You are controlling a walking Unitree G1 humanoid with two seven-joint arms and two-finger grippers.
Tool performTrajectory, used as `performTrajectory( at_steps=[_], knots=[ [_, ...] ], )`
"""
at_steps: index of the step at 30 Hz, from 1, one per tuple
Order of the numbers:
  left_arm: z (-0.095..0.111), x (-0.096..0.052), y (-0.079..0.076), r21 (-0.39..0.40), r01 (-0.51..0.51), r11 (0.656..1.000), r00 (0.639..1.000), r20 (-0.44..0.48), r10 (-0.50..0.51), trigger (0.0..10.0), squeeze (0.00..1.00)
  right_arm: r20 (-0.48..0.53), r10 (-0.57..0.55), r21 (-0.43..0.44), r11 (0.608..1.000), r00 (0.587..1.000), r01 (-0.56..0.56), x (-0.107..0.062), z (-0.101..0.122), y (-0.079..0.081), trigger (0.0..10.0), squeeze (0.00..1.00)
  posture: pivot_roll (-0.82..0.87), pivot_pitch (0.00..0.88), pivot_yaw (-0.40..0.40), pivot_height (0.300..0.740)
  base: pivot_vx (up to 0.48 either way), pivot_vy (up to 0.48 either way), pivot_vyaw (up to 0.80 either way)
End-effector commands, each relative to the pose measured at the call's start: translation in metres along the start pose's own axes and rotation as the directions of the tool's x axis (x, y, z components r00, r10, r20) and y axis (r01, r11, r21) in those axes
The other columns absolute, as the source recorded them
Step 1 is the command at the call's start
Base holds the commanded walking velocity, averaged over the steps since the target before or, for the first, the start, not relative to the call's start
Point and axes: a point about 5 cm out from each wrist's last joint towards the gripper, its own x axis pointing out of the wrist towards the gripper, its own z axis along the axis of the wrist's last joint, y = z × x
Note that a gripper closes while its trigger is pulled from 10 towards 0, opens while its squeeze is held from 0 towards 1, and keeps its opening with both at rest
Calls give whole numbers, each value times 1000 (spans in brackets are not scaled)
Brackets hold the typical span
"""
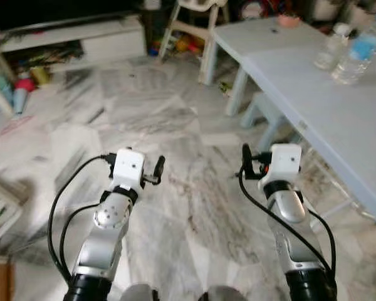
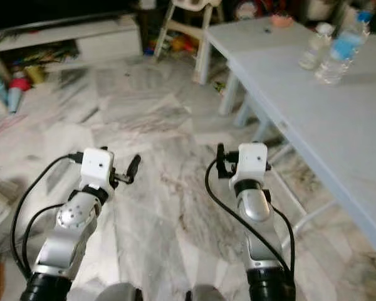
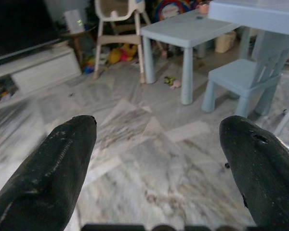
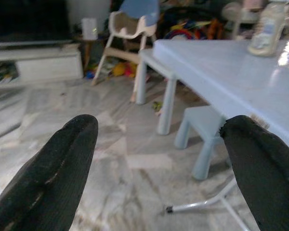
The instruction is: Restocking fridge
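Hovering hands: left hand (image 3: 156, 159) and right hand (image 4: 159, 168), both spread wide, grasping nothing, above the marble floor (image 1: 175, 200).
Bottles: two clear bottles (image 1: 351, 53) upright, long axes vertical, caps up, at 2 o'clock.
Worktop: pale blue worktop (image 1: 338, 119) carries them.

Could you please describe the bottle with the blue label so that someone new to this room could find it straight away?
Start at the long pale blue table on the robot's right. Two clear plastic bottles stand near its far end. The blue-labelled bottle is the taller one on the right; its neighbour, the smaller bottle, has a white cap and no blue band.
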Motion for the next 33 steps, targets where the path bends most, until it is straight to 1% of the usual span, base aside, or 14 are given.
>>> performTrajectory(
  at_steps=[1, 7, 11, 12, 15, 26, 28, 30, 33],
  knots=[
    [-1, 0, 6, 0, -19, 1000, 1000, -7, 19, 10000, 0, 9, 16, 8, 1000, 1000, -16, 1, 2, 4, 10000, 0, -58, 89, 3, 740, 480, 0, -800],
    [0, 0, 8, -9, -29, 1000, 1000, 12, 29, 10000, 0, 10, 20, 10, 1000, 1000, -20, 0, 3, 6, 10000, 0, -59, 89, 3, 740, 472, 0, -800],
    [3, 1, 8, -38, -45, 998, 998, 39, 46, 10000, 0, 18, 18, 15, 1000, 1000, -19, 0, 4, 5, 10000, 0, -61, 88, 5, 740, 437, 0, -722],
    [3, 1, 8, -37, -45, 998, 998, 40, 46, 10000, 0, 20, 18, 17, 1000, 1000, -18, 0, 4, 5, 10000, 0, -61, 88, 5, 740, 412, 247, 0],
    [5, 2, 8, -69, -45, 997, 997, 55, 49, 10000, 0, 25, 29, 18, 999, 999, -30, 0, 6, 6, 10000, 0, -66, 83, 3, 740, 390, 281, 0],
    [14, 5, 8, -75, -40, 996, 993, 111, 49, 10000, 0, 49, 39, 7, 999, 998, -39, -1, 9, 7, 10000, 0, -67, 87, 2, 740, 313, 363, 0],
    [13, 5, 7, -84, -36, 996, 993, 110, 45, 10000, 0, 45, 28, 10, 1000, 999, -28, -1, 9, 6, 10000, 0, -67, 87, 2, 740, 285, 386, 0],
    [14, 4, 5, -101, -20, 995, 991, 132, 33, 10000, 0, 43, 28, 13, 1000, 999, -29, -1, 8, 4, 10000, 0, -67, 87, 2, 740, 287, 384, 0],
    [12, 2, 3, -107, -14, 994, 991, 132, 28, 10000, 0, 46, 21, -4, 1000, 999, -21, -2, 9, 2, 10000, 0, -72, 86, 5, 740, 284, 387, 0]
  ],
)
